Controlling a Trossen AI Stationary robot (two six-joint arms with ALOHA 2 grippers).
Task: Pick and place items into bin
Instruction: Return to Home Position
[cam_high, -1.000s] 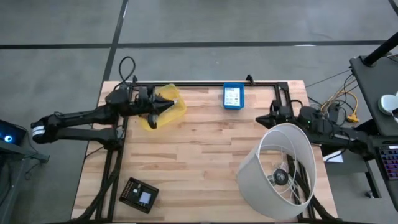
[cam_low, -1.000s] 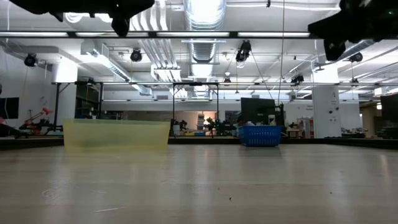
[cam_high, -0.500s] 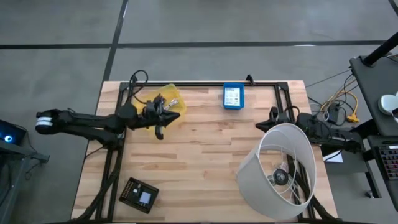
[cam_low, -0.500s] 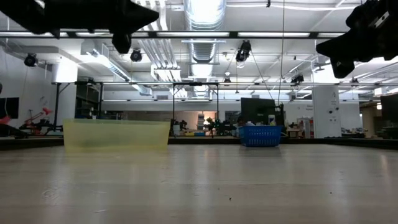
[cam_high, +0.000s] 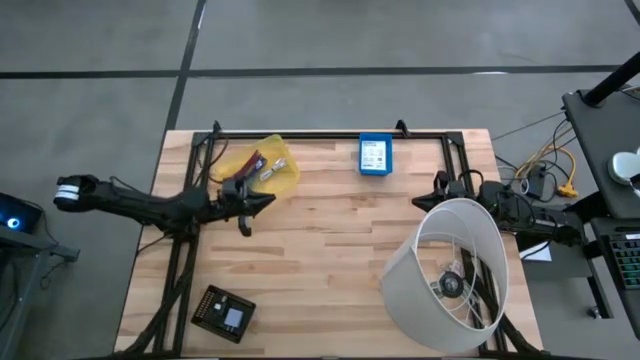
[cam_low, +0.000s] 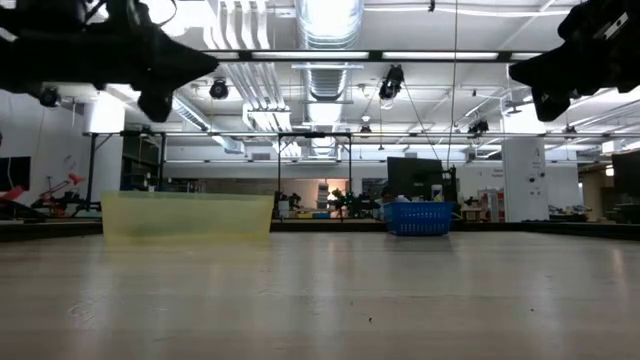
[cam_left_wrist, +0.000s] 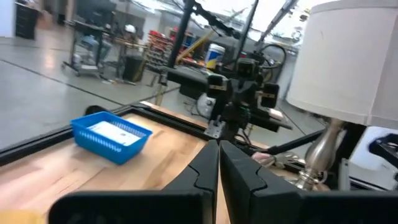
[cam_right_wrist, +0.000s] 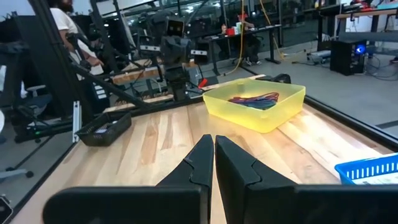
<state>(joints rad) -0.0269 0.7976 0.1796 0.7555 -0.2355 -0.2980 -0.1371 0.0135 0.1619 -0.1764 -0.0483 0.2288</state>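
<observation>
The yellow bin (cam_high: 275, 172) stands at the table's far left and holds several small items (cam_right_wrist: 252, 98), among them teal, purple and magenta pieces. My left gripper (cam_high: 268, 199) hovers shut just near of the bin, pointing toward the table's right, with nothing in it (cam_left_wrist: 219, 163). My right gripper (cam_high: 418, 200) waits shut at the right side, pointing left, also with nothing between its fingers (cam_right_wrist: 213, 155). In the low view both grippers hang high above the tabletop, the left (cam_low: 205, 65) and the right (cam_low: 520, 72).
A blue basket (cam_high: 375, 153) sits at the far middle edge. A big white lampshade (cam_high: 445, 280) stands at the near right, close beside my right arm. A flat black square device (cam_high: 224, 312) rests at the near left. A person (cam_right_wrist: 62, 25) stands beyond the table.
My left gripper has drawn back from over the yellow bin toward the table's near edge and a little left, sinking as it went and rolling slightly; it stays shut. My right gripper has sunk a little and then kept still.
</observation>
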